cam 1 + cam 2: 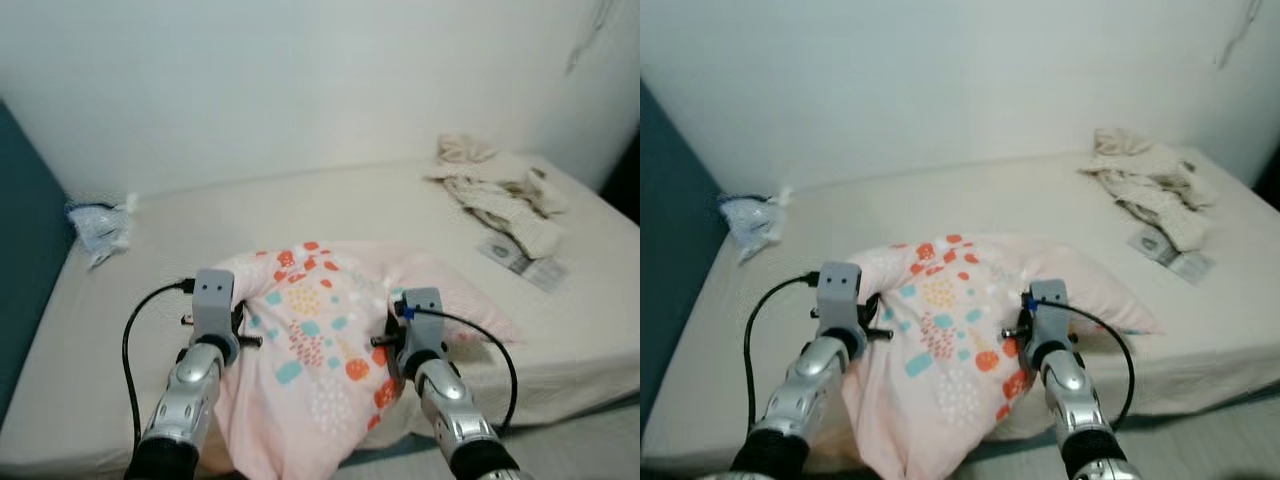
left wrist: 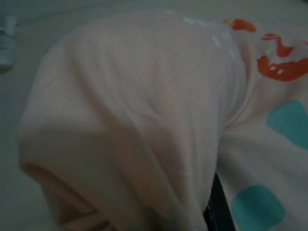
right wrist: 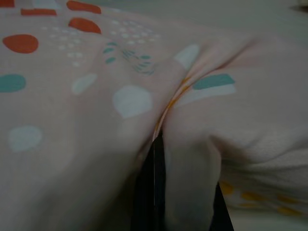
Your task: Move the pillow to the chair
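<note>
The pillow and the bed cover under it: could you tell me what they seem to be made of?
Pillow: soft woven fabric, probably cotton, matte pink with printed dots; it creases and bunches where both grippers press in.
Bed cover: plain cream cloth, matte, lightly wrinkled; the fibre cannot be told.

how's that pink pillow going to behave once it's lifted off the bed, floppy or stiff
Probably floppy: the pillow already droops over the bed edge between the left gripper and right gripper. It looks soft and likely light, since fabric bunches into folds around a finger in the right wrist view. Expect the unsupported middle to sag.
</note>
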Available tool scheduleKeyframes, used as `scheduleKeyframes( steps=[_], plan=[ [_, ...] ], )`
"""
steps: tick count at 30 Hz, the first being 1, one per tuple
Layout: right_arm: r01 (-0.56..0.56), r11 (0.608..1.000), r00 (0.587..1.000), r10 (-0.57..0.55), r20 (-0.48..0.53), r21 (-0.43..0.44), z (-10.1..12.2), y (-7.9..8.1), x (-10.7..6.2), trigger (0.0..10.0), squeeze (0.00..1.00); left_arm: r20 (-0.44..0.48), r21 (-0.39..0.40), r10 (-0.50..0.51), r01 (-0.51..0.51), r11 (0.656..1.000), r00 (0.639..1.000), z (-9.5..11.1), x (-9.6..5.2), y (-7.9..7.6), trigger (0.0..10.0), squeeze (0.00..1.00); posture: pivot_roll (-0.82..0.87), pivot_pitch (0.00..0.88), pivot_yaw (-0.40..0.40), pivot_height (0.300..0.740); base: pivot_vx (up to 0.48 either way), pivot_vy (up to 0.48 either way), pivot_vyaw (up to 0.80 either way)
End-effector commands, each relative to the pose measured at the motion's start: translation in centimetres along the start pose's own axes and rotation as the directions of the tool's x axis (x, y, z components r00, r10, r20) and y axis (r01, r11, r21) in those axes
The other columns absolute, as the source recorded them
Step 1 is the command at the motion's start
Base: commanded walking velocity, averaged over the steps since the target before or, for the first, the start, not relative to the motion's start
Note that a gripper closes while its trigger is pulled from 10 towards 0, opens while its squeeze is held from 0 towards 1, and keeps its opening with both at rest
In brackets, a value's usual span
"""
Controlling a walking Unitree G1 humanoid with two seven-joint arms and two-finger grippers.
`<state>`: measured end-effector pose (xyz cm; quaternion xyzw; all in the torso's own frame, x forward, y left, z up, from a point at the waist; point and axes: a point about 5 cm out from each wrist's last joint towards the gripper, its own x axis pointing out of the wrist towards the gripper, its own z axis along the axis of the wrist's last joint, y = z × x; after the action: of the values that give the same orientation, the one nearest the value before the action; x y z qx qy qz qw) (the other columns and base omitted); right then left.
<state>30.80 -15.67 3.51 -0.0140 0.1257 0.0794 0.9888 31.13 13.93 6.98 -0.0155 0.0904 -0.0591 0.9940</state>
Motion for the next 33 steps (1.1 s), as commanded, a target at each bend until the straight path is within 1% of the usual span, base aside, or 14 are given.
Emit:
scheduleKeyframes(
  steps=[1, 11, 14, 15, 20, 33],
  plan=[
    [-0.047, 0.999, 0.997, 0.048, 0.052, -0.017, 1.03, 1.27, 0.40, 10.0, 0.00, 0.039, 0.020, 0.001, -0.002, 1.000, 0.999, 0.70, -0.20, 0.36, 10.0, 0.00, 0.01, 0.019, 0.043, 0.740, 0.000, 0.000, 0.80],
    [-0.043, 0.999, 0.998, 0.043, 0.053, -0.014, 0.95, 1.25, 0.33, 10.0, 0.00, 0.040, 0.014, -0.017, 0.016, 1.000, 0.999, 0.83, -0.16, 0.20, 10.0, 0.00, 0.01, 0.021, 0.047, 0.740, 0.000, 0.000, 0.80],
    [-0.042, 0.999, 0.998, 0.042, 0.053, -0.013, 0.95, 1.21, 0.33, 10.0, 0.00, 0.028, 0.015, -0.035, 0.034, 0.999, 0.999, 0.74, -0.16, -0.02, 10.0, 0.00, 0.01, 0.021, 0.047, 0.740, 0.000, 0.000, 0.80],
    [-0.042, 0.999, 0.998, 0.043, 0.050, -0.013, 0.90, 1.19, 0.31, 10.0, 0.00, 0.007, 0.027, -0.047, 0.047, 0.999, 0.999, 0.42, -0.23, -0.17, 10.0, 0.00, 0.01, 0.024, 0.047, 0.740, 0.000, 0.000, 0.80],
    [-0.044, 0.999, 0.998, 0.045, 0.047, -0.013, 0.86, 1.19, 0.31, 10.0, 0.00, -0.013, 0.026, -0.048, 0.048, 0.998, 0.999, 0.13, -0.31, -0.17, 10.0, 0.00, 0.01, 0.027, 0.045, 0.740, 0.000, 0.000, 0.80],
    [-0.029, 1.000, 0.999, 0.029, 0.046, -0.008, 0.91, 0.65, 0.31, 10.0, 0.00, -0.028, 0.037, -0.056, 0.057, 0.998, 0.998, 0.29, -0.23, -0.09, 10.0, 0.00, 0.01, 0.032, 0.054, 0.740, 0.000, 0.000, 0.80]
  ],
)
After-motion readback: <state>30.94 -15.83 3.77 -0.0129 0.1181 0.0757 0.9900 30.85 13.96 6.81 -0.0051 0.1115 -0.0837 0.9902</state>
